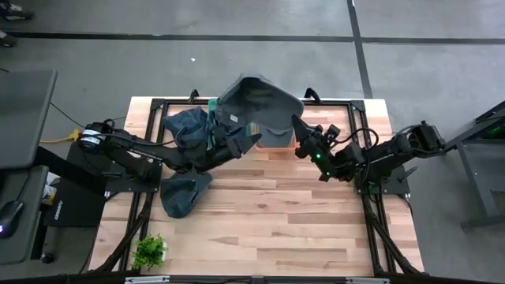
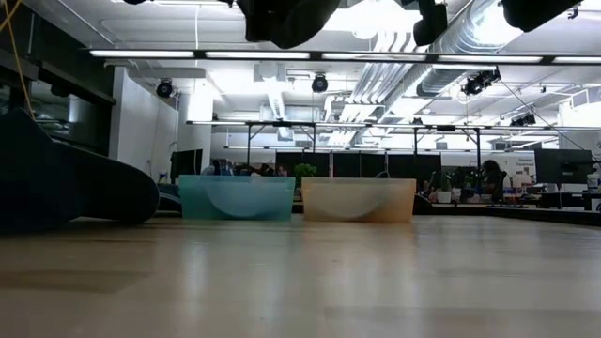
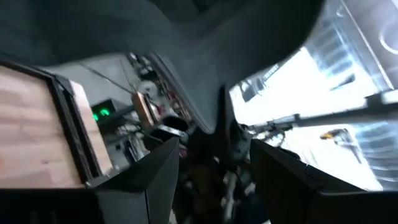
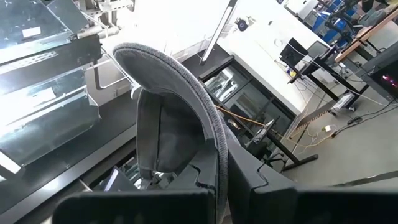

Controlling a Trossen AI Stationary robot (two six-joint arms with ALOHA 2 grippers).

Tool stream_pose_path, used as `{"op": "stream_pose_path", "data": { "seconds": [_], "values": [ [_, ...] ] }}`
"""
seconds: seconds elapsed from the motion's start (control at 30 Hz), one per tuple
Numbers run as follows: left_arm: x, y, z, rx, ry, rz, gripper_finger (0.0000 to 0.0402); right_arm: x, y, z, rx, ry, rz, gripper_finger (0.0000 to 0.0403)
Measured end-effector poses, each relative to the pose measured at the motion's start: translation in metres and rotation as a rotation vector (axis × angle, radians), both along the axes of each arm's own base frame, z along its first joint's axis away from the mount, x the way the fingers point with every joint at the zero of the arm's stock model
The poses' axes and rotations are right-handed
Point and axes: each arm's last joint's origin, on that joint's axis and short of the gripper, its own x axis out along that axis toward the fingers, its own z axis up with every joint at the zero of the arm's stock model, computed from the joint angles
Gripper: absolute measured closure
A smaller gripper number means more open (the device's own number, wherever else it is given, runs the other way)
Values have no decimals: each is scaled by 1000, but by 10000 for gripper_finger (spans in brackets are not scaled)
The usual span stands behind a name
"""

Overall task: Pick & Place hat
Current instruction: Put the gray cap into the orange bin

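A big grey hat (image 1: 260,102) hangs in the air over the table's far edge, between my two arms. In the low view only parts of my arms show at the top. My left gripper (image 1: 246,140) reaches up to it from the left, its fingers (image 3: 155,180) apart with nothing between them. My right gripper (image 1: 298,126) comes from the right and is shut on the brim (image 4: 174,118). My left gripper has the hat's cloth (image 3: 217,124) just beyond the tips of its two fingers. The fingers slant upward from the table's left. The hat is clear of the table. My right gripper pinches the hat's brim at its corded edge (image 4: 219,146) between the two fingers. The fingers slant upward from the table's right. The brim arches up and away from them, and the hat hangs clear of the table and the bins.
A teal bin (image 2: 237,197) and an orange bin (image 2: 359,199) stand side by side at the far edge, below the hat. Dark blue-green clothes (image 1: 185,130) lie at the left, a further piece (image 1: 181,193) nearer. A small plant (image 1: 150,251) sits at the near left corner.
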Motion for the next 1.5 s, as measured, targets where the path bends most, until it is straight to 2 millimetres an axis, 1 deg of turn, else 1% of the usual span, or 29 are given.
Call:
{"op": "stream_pose_path", "data": {
  "seconds": [0.17, 0.23, 0.37, 0.5, 0.73, 0.8, 0.9, 1.13, 1.2, 1.3, 1.37, 1.43, 1.5],
  "values": [
    [-1, 3, 0, -13, 9, 88, 206, 1, 0, 0, -1, 8, 3, 399],
    [-1, 8, 0, -14, 8, 104, 206, 2, 0, -1, -1, 13, 11, 399],
    [1, 20, 0, -20, -12, 59, 206, 3, 1, -3, 4, 26, 21, 399],
    [2, 28, 0, -24, -21, 41, 206, 3, 1, -3, 4, 24, 20, 399],
    [1, 28, 2, -25, -37, 43, 212, 5, -5, -3, 2, 18, 25, 399],
    [1, 28, 2, -28, -40, 44, 227, 5, -7, -3, -9, 18, 30, 399],
    [1, 29, 2, -34, -40, 62, 263, 6, -9, -3, -19, 13, 47, 399],
    [0, 30, 1, -43, -34, 100, 384, 8, -10, -4, -24, 19, 60, 399],
    [0, 29, 1, -43, -35, 101, 389, 8, -10, -4, -28, 19, 64, 399],
    [4, 33, -3, -41, -29, 110, 381, 8, -10, -4, -28, 22, 61, 399],
    [5, 33, -5, -40, -23, 109, 389, 8, -10, -5, -31, 33, 57, 399],
    [5, 33, -4, -40, -39, 108, 394, 8, -10, -5, -34, 35, 58, 399],
    [5, 33, -4, -39, -42, 102, 392, 8, -9, -4, -43, 32, 70, 390]
  ]
}}
